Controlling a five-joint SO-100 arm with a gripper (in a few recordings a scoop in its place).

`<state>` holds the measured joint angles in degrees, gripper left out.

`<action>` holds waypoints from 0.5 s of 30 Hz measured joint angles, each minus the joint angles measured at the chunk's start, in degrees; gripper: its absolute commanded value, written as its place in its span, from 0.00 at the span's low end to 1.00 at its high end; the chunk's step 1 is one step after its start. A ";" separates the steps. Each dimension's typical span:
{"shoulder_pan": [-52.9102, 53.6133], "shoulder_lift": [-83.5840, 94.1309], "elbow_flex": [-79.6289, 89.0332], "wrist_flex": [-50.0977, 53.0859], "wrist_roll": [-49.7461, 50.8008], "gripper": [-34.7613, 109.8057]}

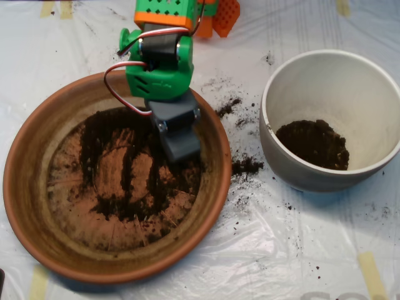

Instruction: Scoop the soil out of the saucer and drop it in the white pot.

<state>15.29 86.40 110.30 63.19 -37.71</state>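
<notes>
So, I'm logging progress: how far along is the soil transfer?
Partly done. A heap of soil already lies in the white pot. The scoop is down in the saucer, where a thin, streaked layer remains. Spilled crumbs lie on the plastic sheet between them.

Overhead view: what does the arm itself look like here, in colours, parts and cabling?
The arm is bright green printed plastic with an orange segment at the top edge and a black servo body set into it. A red, white and black cable loops out to the left in this view. At the end sits the grey scoop, blocky and angular, with small screws visible.
</notes>
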 measured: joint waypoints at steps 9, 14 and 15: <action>0.09 0.53 -3.34 8.26 0.35 0.24; -0.35 6.06 -6.06 10.72 4.92 0.24; -0.62 7.56 -6.50 11.60 6.06 0.24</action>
<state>14.68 93.96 103.80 74.79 -31.64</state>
